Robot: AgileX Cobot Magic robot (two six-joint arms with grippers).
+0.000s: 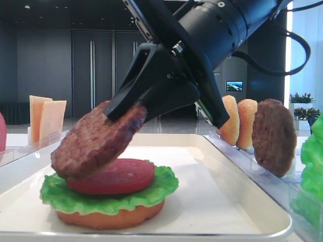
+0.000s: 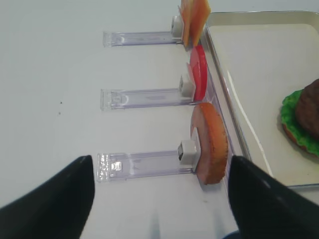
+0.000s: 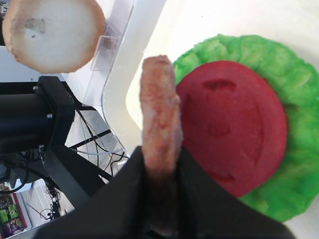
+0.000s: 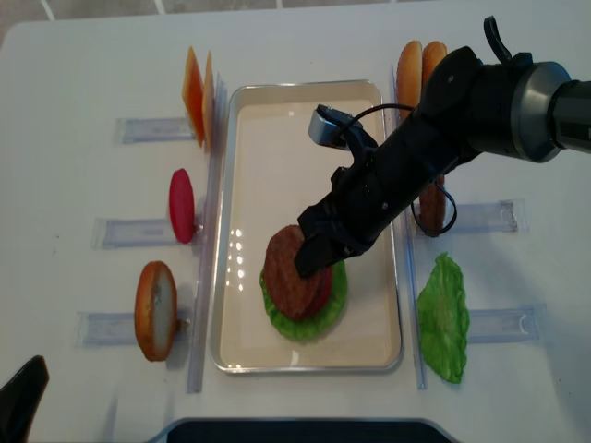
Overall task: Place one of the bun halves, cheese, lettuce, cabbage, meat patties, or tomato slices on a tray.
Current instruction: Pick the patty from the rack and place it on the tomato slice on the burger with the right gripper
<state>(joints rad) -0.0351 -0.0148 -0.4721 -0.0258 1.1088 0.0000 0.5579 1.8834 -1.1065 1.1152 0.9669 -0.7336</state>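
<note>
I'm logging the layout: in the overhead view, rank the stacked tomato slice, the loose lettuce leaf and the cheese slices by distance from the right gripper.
From the right gripper:
1. Tomato slice, just beneath, on the tray.
2. Lettuce leaf, right of the tray.
3. Cheese slices, far-left corner.

My matt black plastic claw (image 1: pixel 126 108) is pinching a rough, grainy patty (image 1: pixel 96 138) above a smooth tomato slice (image 1: pixel 113 176), frilly lettuce (image 1: pixel 161 189) and the glossy cream tray (image 1: pixel 227 201)

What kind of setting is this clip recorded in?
Probably a demo table in a large lobby-like hall, not a kitchen: white table, toy burger parts on clear racks, and tall dark doors behind.
</note>
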